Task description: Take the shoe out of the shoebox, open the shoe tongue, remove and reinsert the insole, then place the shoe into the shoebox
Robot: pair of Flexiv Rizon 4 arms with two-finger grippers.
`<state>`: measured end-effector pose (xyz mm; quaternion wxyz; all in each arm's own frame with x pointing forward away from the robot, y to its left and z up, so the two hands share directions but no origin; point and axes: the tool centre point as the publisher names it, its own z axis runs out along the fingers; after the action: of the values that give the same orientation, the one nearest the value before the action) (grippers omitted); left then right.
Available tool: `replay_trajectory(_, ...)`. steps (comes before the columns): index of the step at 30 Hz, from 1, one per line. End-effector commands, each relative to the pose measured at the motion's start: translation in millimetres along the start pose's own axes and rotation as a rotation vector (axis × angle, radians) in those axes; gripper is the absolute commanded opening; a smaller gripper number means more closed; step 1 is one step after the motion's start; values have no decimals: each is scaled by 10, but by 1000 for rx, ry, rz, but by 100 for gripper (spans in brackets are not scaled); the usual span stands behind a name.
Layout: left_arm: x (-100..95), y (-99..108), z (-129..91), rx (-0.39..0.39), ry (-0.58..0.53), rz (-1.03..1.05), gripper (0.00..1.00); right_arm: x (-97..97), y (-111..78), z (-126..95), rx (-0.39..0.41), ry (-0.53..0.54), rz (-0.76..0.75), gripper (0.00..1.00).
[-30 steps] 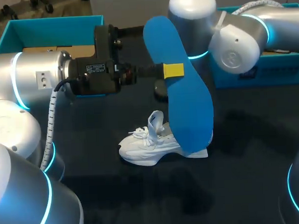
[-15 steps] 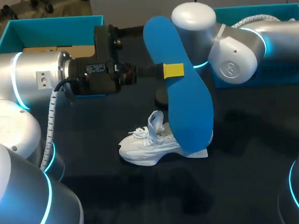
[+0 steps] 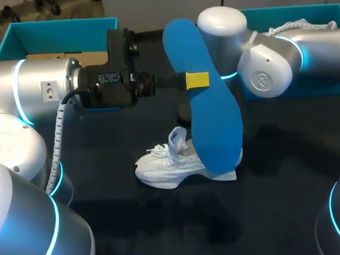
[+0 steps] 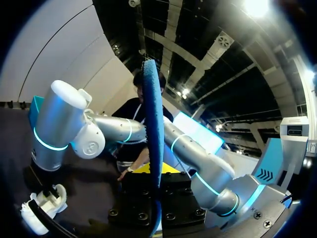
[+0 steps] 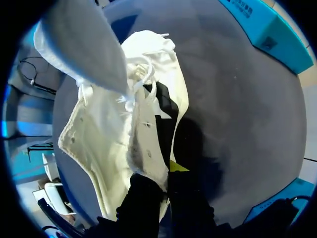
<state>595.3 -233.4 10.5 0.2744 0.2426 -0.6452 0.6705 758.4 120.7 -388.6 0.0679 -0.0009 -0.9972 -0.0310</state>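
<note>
A big blue insole (image 3: 212,114) stands upright in the air above the table, and my left gripper (image 3: 197,80) is shut on its edge about halfway up. From the left wrist the insole (image 4: 153,124) shows edge-on between the fingers. Under it a white shoe (image 3: 166,164) rests on the black table, laces loose and tongue raised. My right arm (image 3: 268,61) comes down behind the insole, which hides its gripper in the head view. The right wrist view shows the right gripper (image 5: 166,178) shut on the side wall of the shoe (image 5: 99,139) at its opening.
A teal shoebox (image 3: 19,32) stands at the back left. Another teal box (image 3: 300,11) at the back right holds something white with laces (image 3: 301,27). The black table (image 3: 117,220) shows bare in front of the shoe.
My right gripper has shut on the shoe's wall, and that arm's elbow has shifted slightly to the front, uncovering the white thing in the right box. Insole, left arm and shoe have stayed put.
</note>
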Motion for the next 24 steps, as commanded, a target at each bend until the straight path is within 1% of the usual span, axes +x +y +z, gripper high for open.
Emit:
replay_trajectory(1,-1,16,-4,3,1,0,0,-32,-18,-96,2,60,43,0)
replay_trajectory(4,-1,16,-4,3,1,0,0,9,-40,-176,-12,140,141,0)
replay_trajectory(5,-1,16,-4,3,1,0,0,32,-44,-195,-38,173,190,0)
replay_trajectory(6,-1,16,-4,3,1,0,0,56,-53,-211,-66,173,226,0)
replay_trajectory(8,-1,16,-4,3,1,0,0,104,-57,-231,-114,210,314,0)
replay_trajectory(9,-1,16,-4,3,1,0,0,118,-56,-232,-126,206,337,0)
replay_trajectory(10,-1,16,-4,3,1,0,0,144,-42,-228,-164,209,361,0)
replay_trajectory(12,-1,16,-4,3,1,0,0,186,-6,-202,-202,215,405,0)
replay_trajectory(14,-1,16,-4,3,1,0,0,225,21,-188,-210,213,461,0)
replay_trajectory(16,-1,16,-4,3,1,0,0,274,51,-201,-214,168,567,0)
replay_trajectory(17,-1,16,-4,3,1,0,0,295,56,-211,-206,155,589,0)
replay_trajectory(18,-1,16,-4,3,1,0,0,322,68,-223,-226,113,643,0)
replay_trajectory(19,-1,16,-4,3,1,0,0,338,70,-226,-256,89,661,0)
replay_trajectory(20,-1,16,-4,3,1,0,0,353,76,-233,-246,76,705,0)
replay_trajectory(24,-1,16,-4,3,1,0,0,410,75,-254,-305,-3,812,0)
